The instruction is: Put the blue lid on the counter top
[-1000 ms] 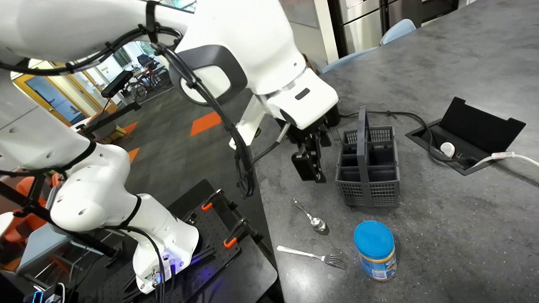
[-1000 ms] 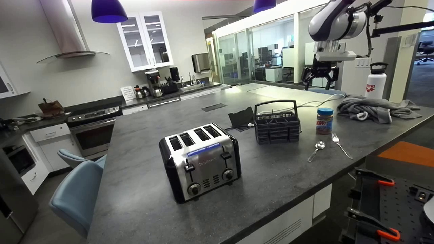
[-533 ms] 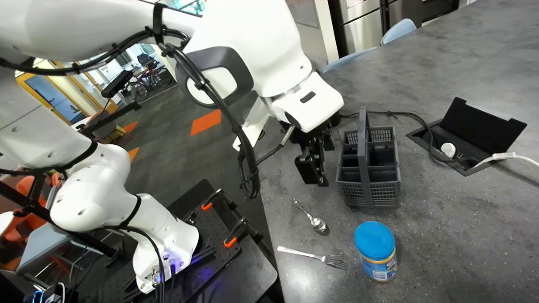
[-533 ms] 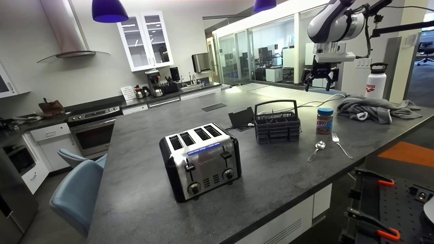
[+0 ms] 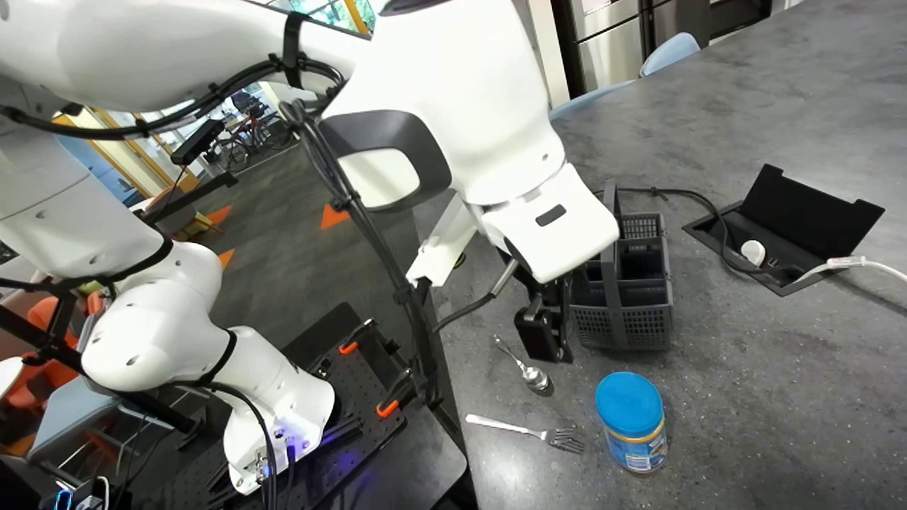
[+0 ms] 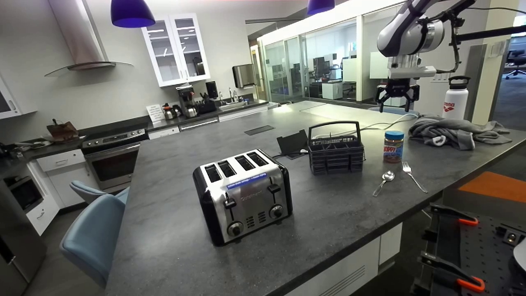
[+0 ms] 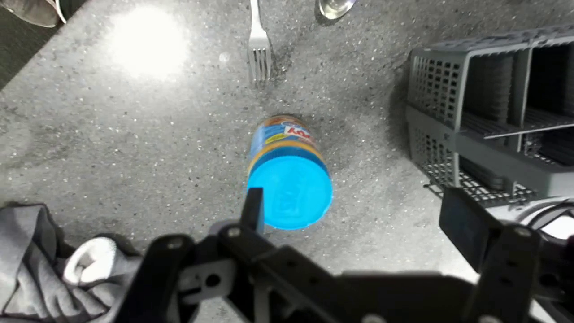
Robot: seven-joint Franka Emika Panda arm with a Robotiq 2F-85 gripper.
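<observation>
- Lid point(image 7: 291, 193) sits on top of the jar point(image 6: 393, 151), flat face up, and shows in all three views
- The jar stands upright on the counter point(image 5: 765, 397), with a yellow band just under the lid and a blue label below that
- The gripper point(image 6: 394, 107) is released, its two fingers point(image 7: 255, 207) wide apart and pointing down over the counter
- In the wrist view one finger passes in front of the lid's rim; in both exterior views the gripper is apart from the lid
- The basket point(image 5: 623, 329), grey with divided compartments and a tall handle, stands near the jar; in an exterior view the gripper hides part of it
- The fork point(image 5: 521, 428) lies near the jar, tines toward it, and the spoon point(image 5: 536, 379) lies near the fork
- A black flap point(image 5: 808, 212) stands up from an opening in the counter near the basket
- In an exterior view the toaster point(image 6: 246, 201) stands well apart from the jar, the basket between them; a grey towel point(image 6: 452, 133) lies heaped near the jar, with a white bottle point(image 6: 455, 100) upright behind it
</observation>
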